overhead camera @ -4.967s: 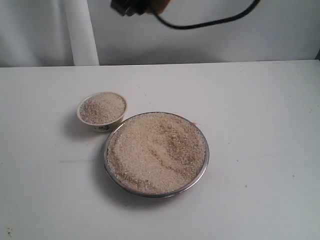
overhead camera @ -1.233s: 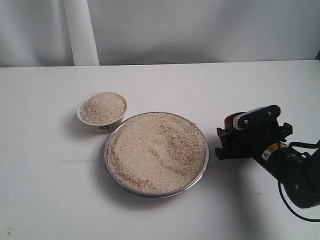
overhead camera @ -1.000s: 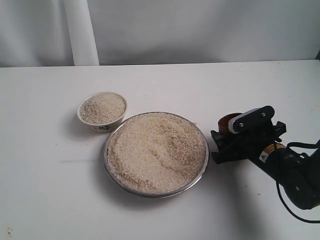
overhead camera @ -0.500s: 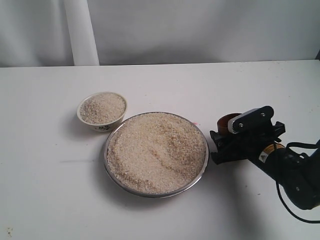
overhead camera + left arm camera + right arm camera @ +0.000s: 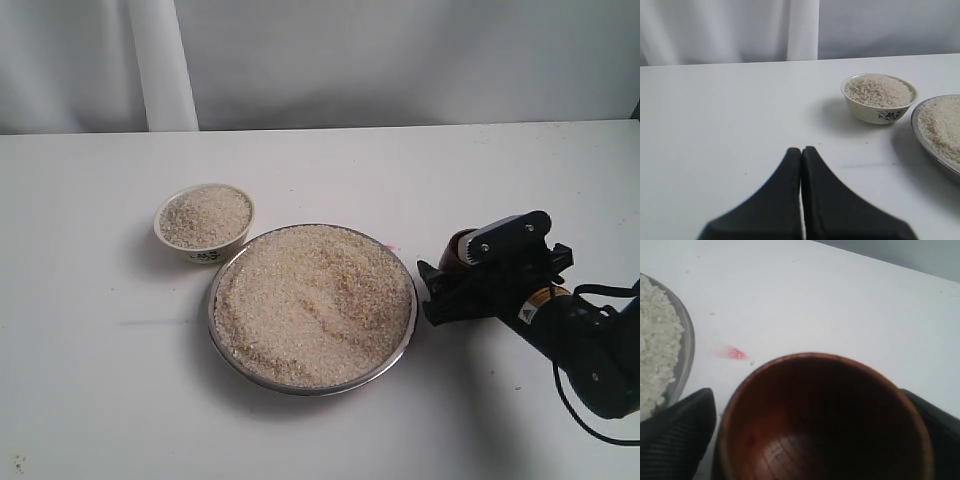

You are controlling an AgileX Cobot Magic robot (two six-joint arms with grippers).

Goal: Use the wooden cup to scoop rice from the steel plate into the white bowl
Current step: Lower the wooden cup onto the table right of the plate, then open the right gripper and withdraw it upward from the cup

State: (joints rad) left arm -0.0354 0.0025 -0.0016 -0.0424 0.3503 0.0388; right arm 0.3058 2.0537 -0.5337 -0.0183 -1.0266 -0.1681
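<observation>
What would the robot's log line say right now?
right gripper: open around wooden cup | left gripper: shut | white bowl: full of rice | steel plate: rice heaped

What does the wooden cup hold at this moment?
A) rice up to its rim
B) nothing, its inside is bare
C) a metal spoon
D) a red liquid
B: the right wrist view looks down into the wooden cup and shows only its bare dark-brown inside, while the rice lies in the steel plate and in the white bowl.
</observation>
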